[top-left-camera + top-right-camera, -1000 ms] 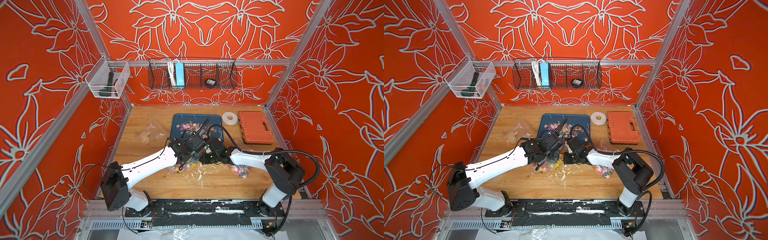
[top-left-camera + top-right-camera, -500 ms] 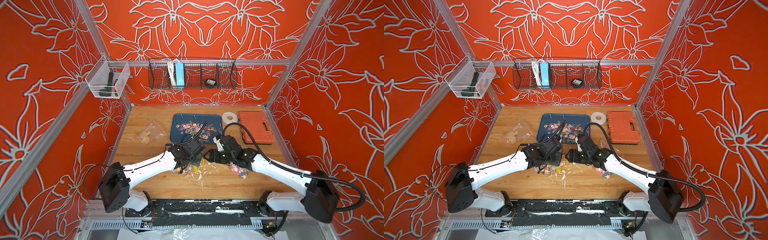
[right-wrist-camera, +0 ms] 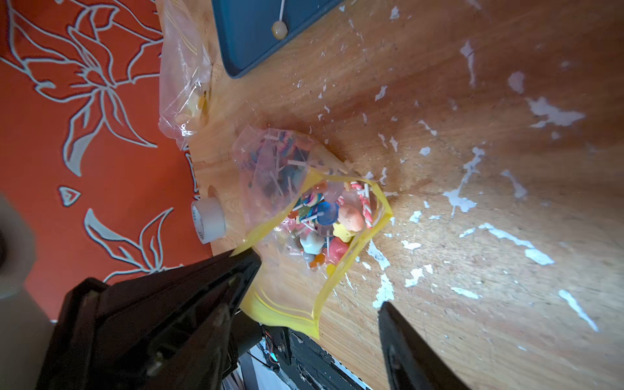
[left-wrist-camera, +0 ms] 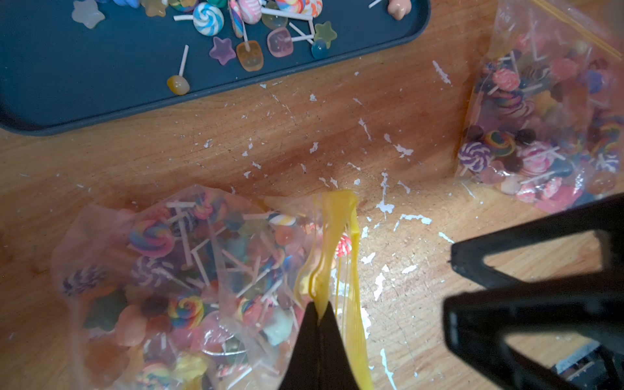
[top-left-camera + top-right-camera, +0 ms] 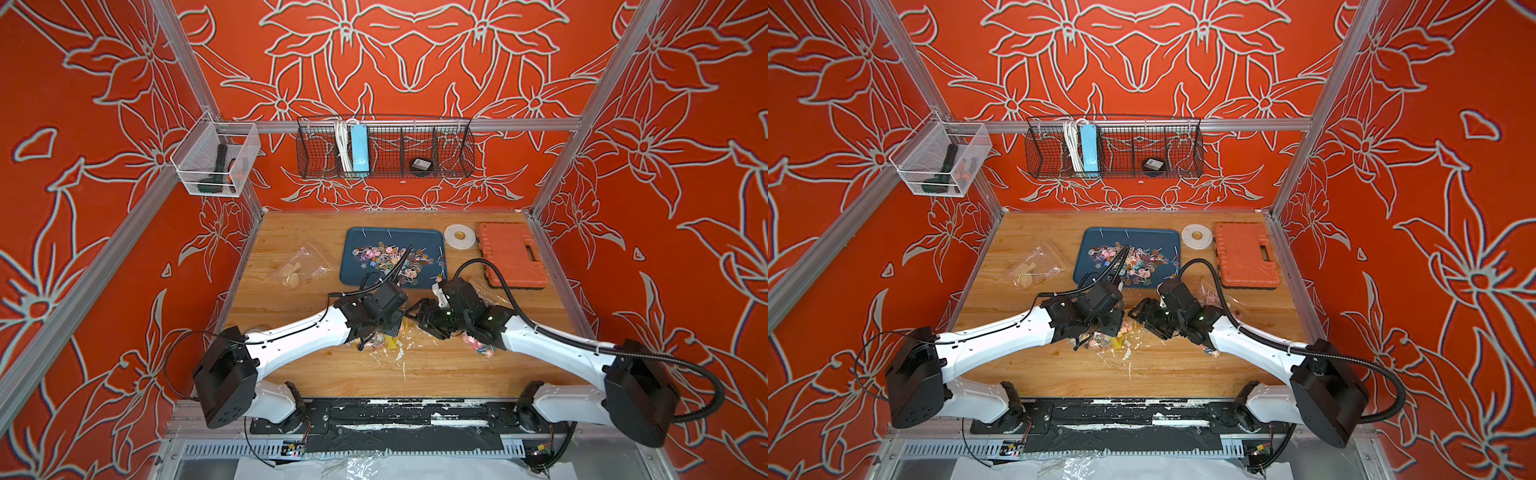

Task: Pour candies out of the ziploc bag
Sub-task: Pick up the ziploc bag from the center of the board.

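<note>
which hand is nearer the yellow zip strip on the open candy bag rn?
Left. The left hand is shut on the yellow zip strip, pinching it. The right hand is open and off to the side, with a clear gap to the strip.

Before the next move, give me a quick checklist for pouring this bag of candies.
1. Left fingers pinching the bag by its yellow lip: ok.
2. Right fingers holding the bag: not ok, open.
3. Bag mouth open: ok.
4. Bag over the tray: not ok, it lies on the table beside it.
5. Bag emptied: not ok, candies inside.
6. Tray has bare room: ok.
</note>
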